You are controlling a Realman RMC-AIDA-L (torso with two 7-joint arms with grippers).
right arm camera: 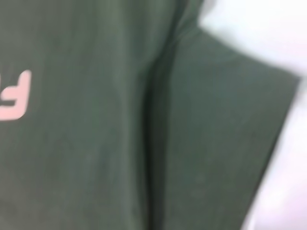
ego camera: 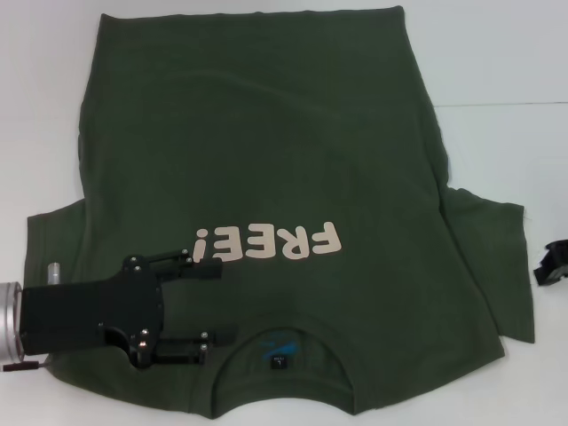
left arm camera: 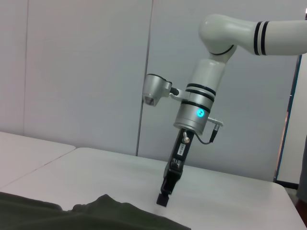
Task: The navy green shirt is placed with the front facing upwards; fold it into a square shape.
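Navy green shirt (ego camera: 293,169): matte cotton, flat on white table (ego camera: 515,53) | left gripper (ego camera: 213,302): fingers spread wide, empty, above near-left shoulder | right gripper (ego camera: 557,264): beside right sleeve, fingers unreadable

White table (left arm camera: 96,167) before pale grey wall panels (left arm camera: 86,67).

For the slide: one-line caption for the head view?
Left gripper open over the flat navy green shirt near its collar; right gripper beside the right sleeve.

White table (ego camera: 497,53), grey wall panels (left arm camera: 86,62)
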